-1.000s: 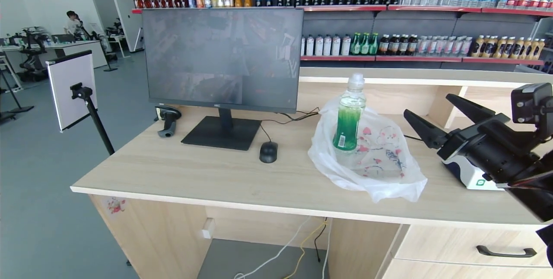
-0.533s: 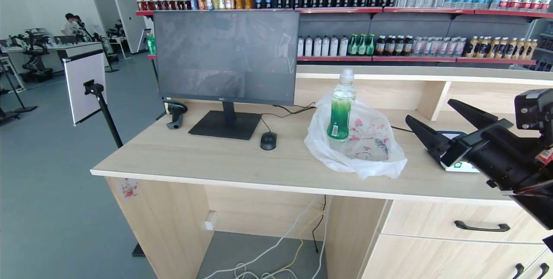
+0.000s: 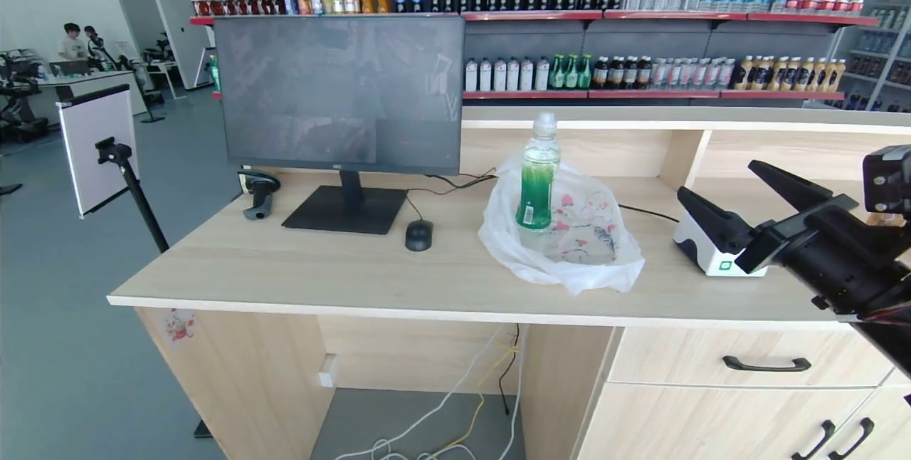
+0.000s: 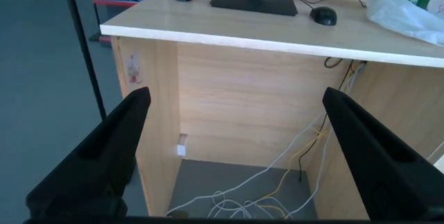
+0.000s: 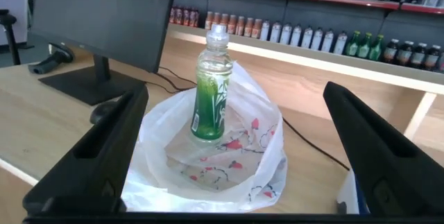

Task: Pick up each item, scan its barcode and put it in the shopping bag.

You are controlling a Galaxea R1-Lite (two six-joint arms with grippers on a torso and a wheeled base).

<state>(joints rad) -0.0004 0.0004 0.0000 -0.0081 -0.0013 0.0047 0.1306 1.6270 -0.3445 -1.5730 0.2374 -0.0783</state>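
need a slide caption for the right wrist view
Open right claw facing a green bottle standing upright in the white shopping bag on the wooden counter

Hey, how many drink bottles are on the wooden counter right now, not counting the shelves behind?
1. The clear plastic bottle with a green label stands upright in the white plastic shopping bag on the light wooden counter; the bag's folds might hide more.

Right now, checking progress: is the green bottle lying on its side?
No, the green bottle stands upright in the white shopping bag.
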